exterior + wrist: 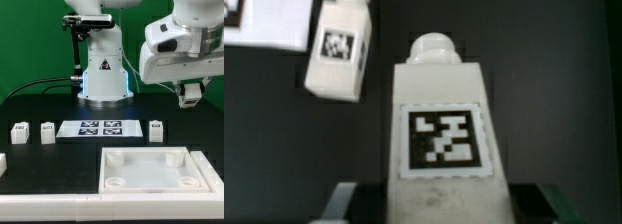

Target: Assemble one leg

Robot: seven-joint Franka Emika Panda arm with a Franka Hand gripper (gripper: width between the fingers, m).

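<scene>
My gripper [190, 97] is raised at the exterior view's right, above the table, and is shut on one leg [441, 120]. This leg is a white block with a round tip and a black-and-white tag, and it sits between the fingers [345, 203]. Three more legs stand on the black table: two at the exterior view's left [18, 131] [47, 131] and one further to the right [155, 130]. The wrist view shows one of them [336, 55] to the upper left of the held leg. The large white tray-like part [150, 170] lies at the front.
The marker board [97, 127] lies flat at the table's middle, and a corner of it shows in the wrist view [256, 22]. The arm's base [104, 72] stands behind it. A white piece [2, 160] shows at the exterior view's left edge.
</scene>
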